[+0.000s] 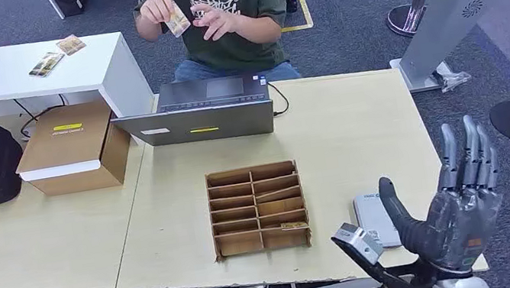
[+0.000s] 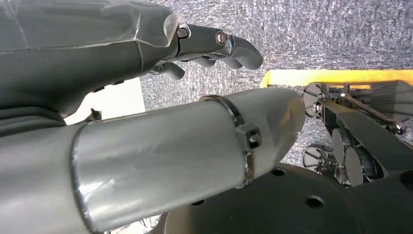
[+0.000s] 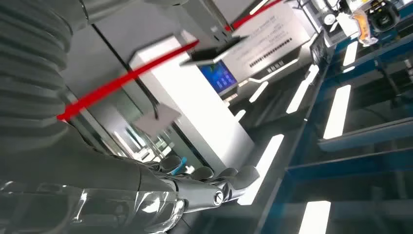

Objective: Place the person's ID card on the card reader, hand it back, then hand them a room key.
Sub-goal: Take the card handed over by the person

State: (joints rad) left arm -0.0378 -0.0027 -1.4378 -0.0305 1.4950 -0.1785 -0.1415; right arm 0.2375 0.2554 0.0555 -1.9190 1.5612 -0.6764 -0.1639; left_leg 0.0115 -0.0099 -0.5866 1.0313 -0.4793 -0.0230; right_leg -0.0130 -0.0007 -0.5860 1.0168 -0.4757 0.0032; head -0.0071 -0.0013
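Fingers (image 1: 469,149) of the right hand (image 1: 457,208) stand spread and upright, holding nothing, beside the white card reader (image 1: 372,220) at the table's (image 1: 357,128) near edge. Left hand (image 2: 214,46) fingers extend open, empty. Beyond the laptop (image 1: 204,112), the person (image 1: 230,8) holds the ID card (image 1: 177,23).

A yellow label is showing on the cardboard box (image 1: 69,148) and white lettering on the person's green shirt (image 1: 214,5), but neither is reading clearly. Lines of print on a white sign panel (image 3: 272,41) are staying illegible too.
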